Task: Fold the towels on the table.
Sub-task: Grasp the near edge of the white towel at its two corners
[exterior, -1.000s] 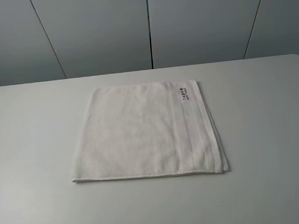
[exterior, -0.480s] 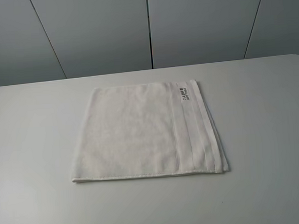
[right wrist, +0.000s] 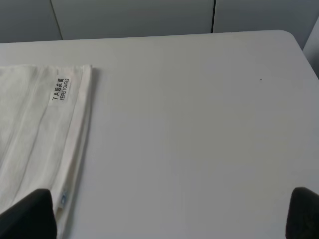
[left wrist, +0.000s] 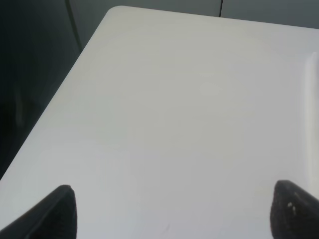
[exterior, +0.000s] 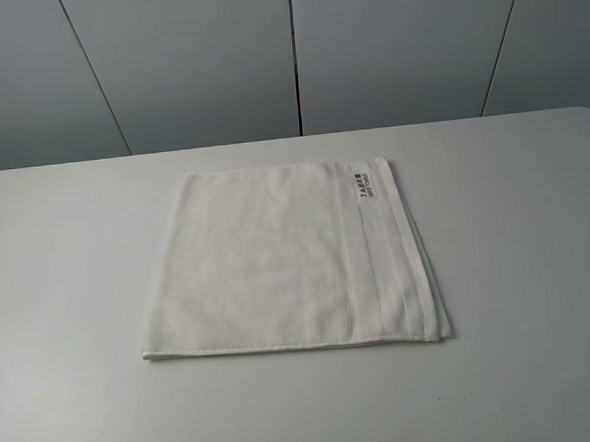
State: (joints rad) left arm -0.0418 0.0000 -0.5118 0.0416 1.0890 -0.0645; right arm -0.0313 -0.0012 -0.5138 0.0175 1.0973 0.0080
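Note:
The white towel (exterior: pixel 287 257) lies flat on the white table (exterior: pixel 528 267), near its middle, with a woven band and a small dark-printed label (exterior: pixel 364 188) along its right side. Layered edges show on that side. Neither gripper shows in the exterior high view. In the right wrist view the towel's banded edge (right wrist: pixel 45 129) and label (right wrist: pixel 60 89) lie to one side of my open, empty right gripper (right wrist: pixel 167 219). My left gripper (left wrist: pixel 179 214) is open and empty over bare table (left wrist: pixel 174 114); a pale strip that may be the towel's edge (left wrist: pixel 313 99) runs along the frame border.
A grey panelled wall (exterior: pixel 295 51) stands behind the table. The table's rounded far corners show in the left wrist view (left wrist: pixel 117 10) and the right wrist view (right wrist: pixel 289 35). Bare tabletop surrounds the towel on all sides.

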